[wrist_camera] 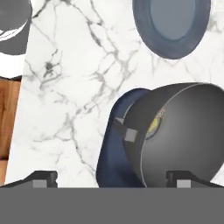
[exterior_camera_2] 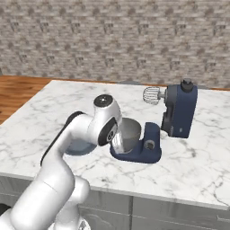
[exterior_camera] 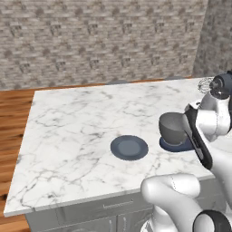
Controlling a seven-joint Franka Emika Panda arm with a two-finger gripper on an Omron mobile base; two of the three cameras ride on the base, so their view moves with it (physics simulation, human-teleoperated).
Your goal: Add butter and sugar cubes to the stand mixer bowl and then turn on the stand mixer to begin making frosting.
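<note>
- Right base view shows the white arm rising from the lower left, bending at its elbow above the counter's (exterior_camera_2: 188, 170) near edge and reaching forward, so that its wrist hangs right in front of the stand mixer bowl (exterior_camera_2: 130, 132).
- Left base view has the same arm coming up from the lower right, its forearm crossing in front of the bowl's right side.
- One marble counter carries everything.
- One stand mixer (exterior_camera_2: 179, 112), navy blue, stands toward the counter's right part; its bulky head is tilted up and back, with the wire whisk (exterior_camera_2: 152, 95) sticking out to the left, clear of the bowl.
- One grey metal bowl sits on the mixer's flat blue base, between the arm's wrist and the mixer's upright column.
- One dark blue-grey round plate (exterior_camera: 129, 147) lies flat on the marble just beside the bowl and base, apart from them.
- One gripper (wrist_camera: 111, 178): in the hand view its two dark fingertips (wrist_camera: 41, 178) stand spread wide with nothing between them, one over bare marble, the other in front of the bowl's wall.
- Hand view also catches one small pale-yellow patch, likely the butter (wrist_camera: 154, 126), inside the bowl at its bottom; its shape is too small to make out.
- Sugar cubes cannot be made out or counted.
</note>
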